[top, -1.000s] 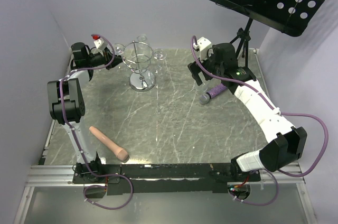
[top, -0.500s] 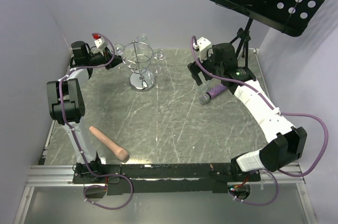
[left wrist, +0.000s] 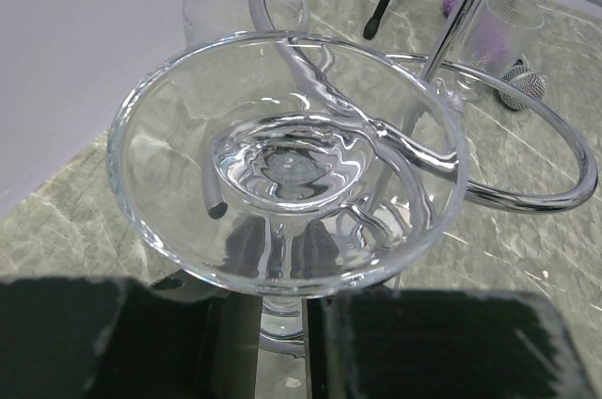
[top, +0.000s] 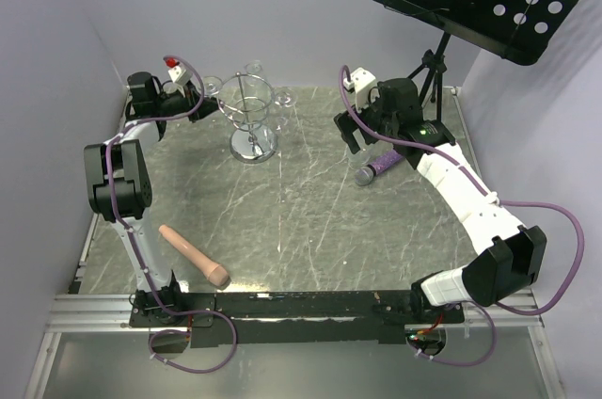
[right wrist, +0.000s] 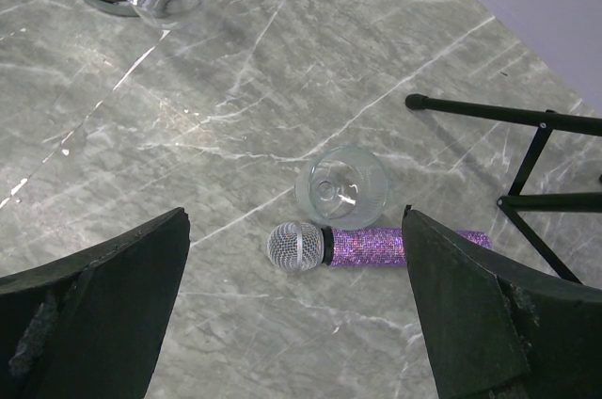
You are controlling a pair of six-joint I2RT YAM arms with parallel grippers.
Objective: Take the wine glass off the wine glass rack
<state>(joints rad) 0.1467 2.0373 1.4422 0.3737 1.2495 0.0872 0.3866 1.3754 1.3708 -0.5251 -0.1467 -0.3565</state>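
Barely any motion: left gripper (left wrist: 282, 347) practically still, right arm unchanged. Wine glass (left wrist: 282, 168) hangs inverted on a loop of the wine glass rack (left wrist: 527, 150), near the far-left corner. Left jaws straddle the stem, closed in; can't tell if they actually touch it. Right gripper (right wrist: 294, 220) spread wide, empty. Step looks like grasp/unhook. Next: slide the foot out through the loop's open end without dragging the rack.

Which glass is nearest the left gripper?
The glass hanging foot-up in the rack's leftmost loop, stem between the left gripper's fingers; others hang farther right, one stands by the microphone.
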